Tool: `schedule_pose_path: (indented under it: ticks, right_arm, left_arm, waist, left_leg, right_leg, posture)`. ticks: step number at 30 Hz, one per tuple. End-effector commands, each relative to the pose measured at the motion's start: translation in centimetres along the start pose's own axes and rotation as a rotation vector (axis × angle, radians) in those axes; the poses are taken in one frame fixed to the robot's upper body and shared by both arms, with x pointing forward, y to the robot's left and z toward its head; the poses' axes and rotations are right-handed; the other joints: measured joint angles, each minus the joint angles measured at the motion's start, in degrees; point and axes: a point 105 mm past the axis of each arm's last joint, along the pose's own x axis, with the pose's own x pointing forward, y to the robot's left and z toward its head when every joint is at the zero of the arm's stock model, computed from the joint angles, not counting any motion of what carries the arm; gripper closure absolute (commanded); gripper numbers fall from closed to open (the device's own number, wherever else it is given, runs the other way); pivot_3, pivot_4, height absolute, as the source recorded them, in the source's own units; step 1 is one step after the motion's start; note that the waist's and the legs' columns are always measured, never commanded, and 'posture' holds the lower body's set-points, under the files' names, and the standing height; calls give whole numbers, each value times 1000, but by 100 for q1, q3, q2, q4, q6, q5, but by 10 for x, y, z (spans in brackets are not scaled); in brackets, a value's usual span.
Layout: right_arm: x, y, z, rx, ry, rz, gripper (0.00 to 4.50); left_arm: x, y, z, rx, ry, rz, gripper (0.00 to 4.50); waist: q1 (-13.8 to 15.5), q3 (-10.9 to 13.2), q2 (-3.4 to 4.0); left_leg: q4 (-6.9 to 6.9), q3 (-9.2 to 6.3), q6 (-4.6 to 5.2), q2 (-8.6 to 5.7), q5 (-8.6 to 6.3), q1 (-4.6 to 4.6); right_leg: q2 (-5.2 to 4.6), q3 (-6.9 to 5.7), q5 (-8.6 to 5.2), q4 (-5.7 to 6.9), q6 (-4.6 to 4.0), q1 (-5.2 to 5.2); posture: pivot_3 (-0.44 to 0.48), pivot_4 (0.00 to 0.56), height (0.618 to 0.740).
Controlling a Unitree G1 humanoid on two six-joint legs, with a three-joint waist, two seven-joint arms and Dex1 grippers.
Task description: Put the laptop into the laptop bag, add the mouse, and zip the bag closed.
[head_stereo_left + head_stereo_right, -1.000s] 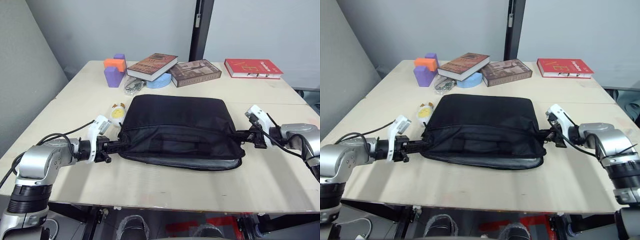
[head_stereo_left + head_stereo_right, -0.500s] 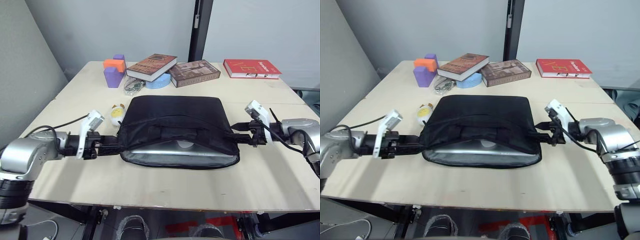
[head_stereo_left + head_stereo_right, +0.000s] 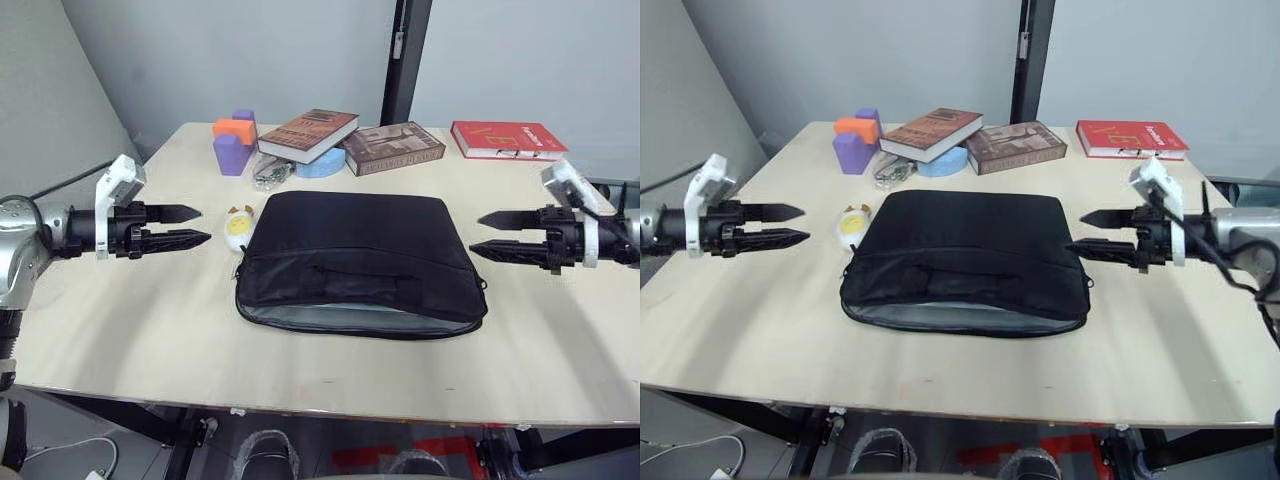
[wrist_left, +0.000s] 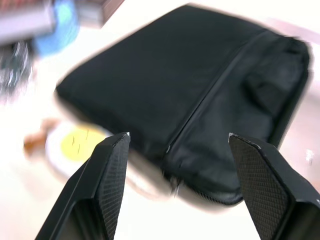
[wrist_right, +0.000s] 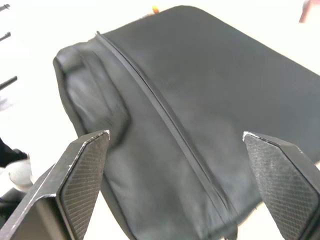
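Observation:
The black laptop bag (image 3: pixel 360 262) lies flat at the table's middle, its zipper mouth toward the front edge. A thin grey strip (image 3: pixel 350 320) shows along that mouth; I cannot tell whether it is the laptop or the lining, and the rest of the laptop is hidden. The mouse is out of view. My left gripper (image 3: pixel 204 224) hovers open to the left of the bag, beside the plush toy (image 3: pixel 237 226), holding nothing. My right gripper (image 3: pixel 476 233) is open just off the bag's right end, also holding nothing. The left wrist view shows the bag (image 4: pixel 190 90) between its fingers (image 4: pixel 105 185).
Along the table's (image 3: pixel 150 300) back edge sit purple and orange blocks (image 3: pixel 233 140), a small metal cluster (image 3: pixel 268 176), a book over a blue object (image 3: pixel 322 163), another book (image 3: pixel 393 147) and a red book (image 3: pixel 507 139).
Both grippers let go of the bag's ends, opened wide and drew outward. The lifted top flap dropped back flat, covering the silver laptop seen inside half a second ago.

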Motion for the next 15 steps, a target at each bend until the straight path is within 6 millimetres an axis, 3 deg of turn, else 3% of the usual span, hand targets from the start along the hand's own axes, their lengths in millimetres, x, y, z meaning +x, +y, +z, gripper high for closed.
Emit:
schedule_pose_path:
  ticks: [1,4,5,10,15]
  right_arm:
    - [-1,26,32,-116,-72,64,27]
    - [13,43,39,-173,-77,125,27]
    - [17,46,41,-182,-84,140,268]
    - [48,63,38,-213,-86,242,1908]
    - [72,69,35,-197,-106,333,3637]
  left_arm:
    - [4,-17,40,152,-110,-99,1213]
    - [18,-42,62,231,-175,-245,1213]
    - [21,-48,64,246,-182,-280,1213]
    - [39,-80,65,335,-176,-477,1213]
    - [45,-90,64,362,-184,-566,1213]
  waist:
    - [3,0,0]
    - [33,0,0]
    - [38,-2,0]
    - [25,-5,1]
    - [-3,-5,1]
  left_leg:
    - [0,0,0,1,0,0]
    - [4,-1,-4,3,-2,2]
    - [6,1,-12,3,-6,2]
    - [7,6,-21,4,-10,8]
    - [7,6,-35,3,-12,5]
  right_leg:
    - [1,0,0,3,0,-1]
    - [1,-1,-1,14,-3,-1]
    - [0,0,-2,15,-3,0]
    - [1,5,-2,24,-3,-2]
    - [1,6,-2,30,-3,-5]
  posture:
    - [0,150,740]
    - [0,150,740]
    - [0,150,740]
    - [0,150,740]
    - [0,150,740]
